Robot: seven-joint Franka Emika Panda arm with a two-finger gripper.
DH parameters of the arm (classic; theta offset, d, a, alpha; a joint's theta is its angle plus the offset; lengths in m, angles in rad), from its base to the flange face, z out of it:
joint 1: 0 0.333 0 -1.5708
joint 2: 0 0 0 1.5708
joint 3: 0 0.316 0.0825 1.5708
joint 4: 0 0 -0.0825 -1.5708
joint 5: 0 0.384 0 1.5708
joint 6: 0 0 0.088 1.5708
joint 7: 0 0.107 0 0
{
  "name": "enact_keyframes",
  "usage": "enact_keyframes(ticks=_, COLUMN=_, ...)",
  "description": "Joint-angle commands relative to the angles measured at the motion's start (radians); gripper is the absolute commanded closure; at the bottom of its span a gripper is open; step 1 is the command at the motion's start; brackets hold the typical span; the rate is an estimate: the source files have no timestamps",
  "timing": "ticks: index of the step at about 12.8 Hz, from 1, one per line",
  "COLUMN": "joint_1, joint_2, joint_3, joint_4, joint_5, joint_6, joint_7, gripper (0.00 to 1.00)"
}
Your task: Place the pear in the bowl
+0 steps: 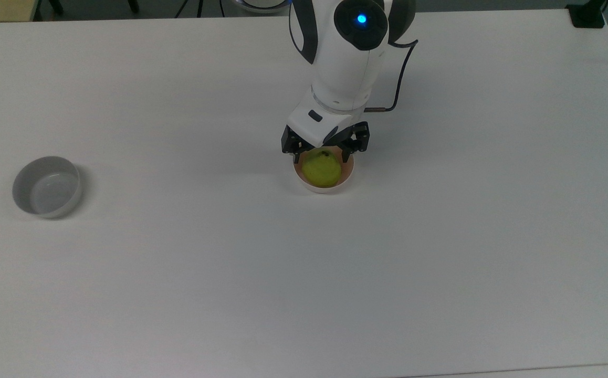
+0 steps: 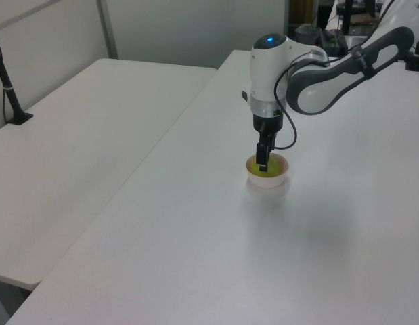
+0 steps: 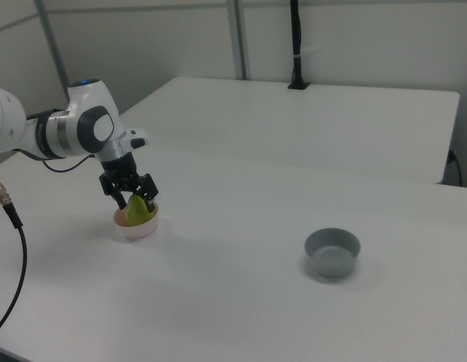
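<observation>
The yellow-green pear [image 1: 322, 168] lies in the pale pink bowl [image 1: 347, 177] at the middle of the white table, its dark stem turned toward the arm. My gripper [image 1: 325, 151] hangs just above the pear's stem end, open, its black fingers spread to either side of the fruit. In the left view the gripper [image 2: 262, 162] points straight down over the bowl [image 2: 270, 179], and the pear [image 2: 257, 166] shows low inside the rim. In the right view the pear [image 3: 139, 208] stands up out of the bowl [image 3: 135, 226] between the fingers of the gripper [image 3: 133, 197].
A grey bowl [image 1: 46, 187] stands far off at the top view's left, and the same grey bowl [image 3: 333, 253] is at the right view's right. A black cable [image 1: 399, 73] loops beside the arm's wrist. A second white table [image 2: 80, 128] adjoins at the left view's left.
</observation>
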Motion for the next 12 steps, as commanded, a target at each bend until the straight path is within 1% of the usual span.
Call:
enact_keyframes(ticks=1, joint_1=0.012, joint_2=-0.020, joint_3=-0.008, joint_4=-0.025, joint_5=0.001, joint_6=0.025, joint_7=0.022, gripper=0.00)
enact_keyframes(ticks=4, joint_1=0.010, joint_2=-0.052, joint_3=-0.008, joint_4=-0.018, joint_5=0.001, joint_6=-0.012, joint_7=0.024, gripper=0.00)
enact_keyframes(ticks=7, joint_1=-0.007, joint_2=-0.135, joint_3=-0.017, joint_4=0.024, joint_5=0.001, joint_6=-0.173, joint_7=0.004, gripper=0.00)
enact_keyframes(ticks=9, joint_1=-0.033, joint_2=-0.189, joint_3=-0.017, joint_4=0.026, joint_5=0.009, joint_6=-0.213, joint_7=-0.026, gripper=0.00)
enact_keyframes(ticks=10, joint_1=-0.060, joint_2=-0.230, joint_3=-0.018, joint_4=0.028, joint_5=0.010, joint_6=-0.250, joint_7=-0.066, gripper=0.00)
enact_keyframes(ticks=12, joint_1=-0.099, joint_2=-0.279, joint_3=-0.018, joint_4=0.032, joint_5=0.013, joint_6=-0.316, joint_7=-0.114, gripper=0.00)
